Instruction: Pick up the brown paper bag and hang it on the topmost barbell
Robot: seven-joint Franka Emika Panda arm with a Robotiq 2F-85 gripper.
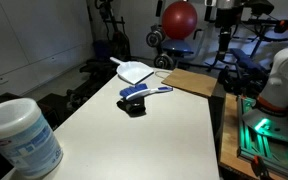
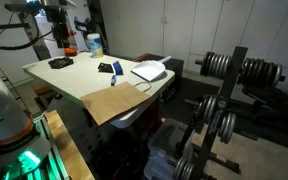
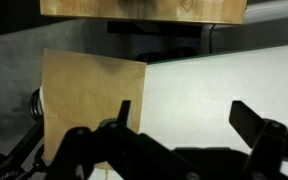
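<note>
We find the brown paper bag (image 3: 89, 95) lying flat on the worktop (image 3: 219, 90), ahead of the hand (image 3: 184, 128) and off to one side, beyond one of its fingers (image 3: 121, 118). In an exterior view the brown paper bag (image 2: 114, 102) sits at the worktop's edge with part of it sticking out over the drop. The wrist view agrees, since the far strip of paper has dark floor under it rather than white surface.

We judge that this overhang matters. Paper flat on a board gives the fingers nothing to close on, while a free edge lets one finger pass beneath.

The hand is spread wide and empty. It is raised above the worktop and touches nothing, which suits a look down at the bag before a descent. The pick does not appear to have begun.

Farther from the hand's line, the white dustpan (image 1: 134, 70) and the blue-handled brush (image 1: 146, 93) rest on the worktop (image 1: 134, 140). They are near the brown paper bag (image 1: 194, 80) but apart from it, so we think they need no moving.

Well apart from the hand, past the edge where the bag overhangs, the rack (image 2: 209, 120) stands on the floor. The topmost barbell (image 2: 234, 68) lies across its upper rungs. We expect the bag will have to be carried out beyond the worktop to reach it.
</note>
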